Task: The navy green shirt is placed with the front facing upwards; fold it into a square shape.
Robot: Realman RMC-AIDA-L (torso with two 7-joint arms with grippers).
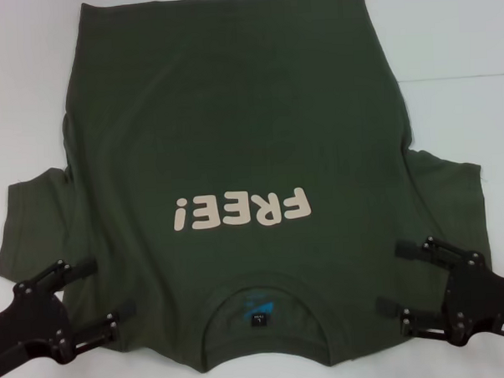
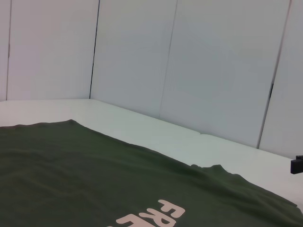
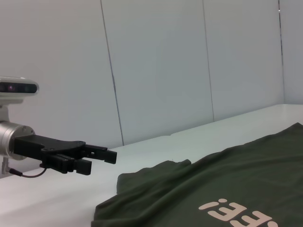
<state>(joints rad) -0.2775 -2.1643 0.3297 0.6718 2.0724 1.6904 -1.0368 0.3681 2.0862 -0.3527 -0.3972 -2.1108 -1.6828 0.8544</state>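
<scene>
Two open hands, left hand [image 1: 91, 298] and right hand [image 1: 391, 277], empty, flanking navy green shirt [image 1: 233, 139] collar.

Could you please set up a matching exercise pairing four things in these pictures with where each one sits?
Things:
1. shirt
2. collar
3. left end effector
4. right end effector

Places:
A. by the shirt's shoulder on the robot's right, open
B. spread flat on the white table, print up
C. nearest the robot, in the middle
D. by the shirt's shoulder on the robot's left, open

Pairs: 1-B, 2-C, 3-D, 4-A
</scene>
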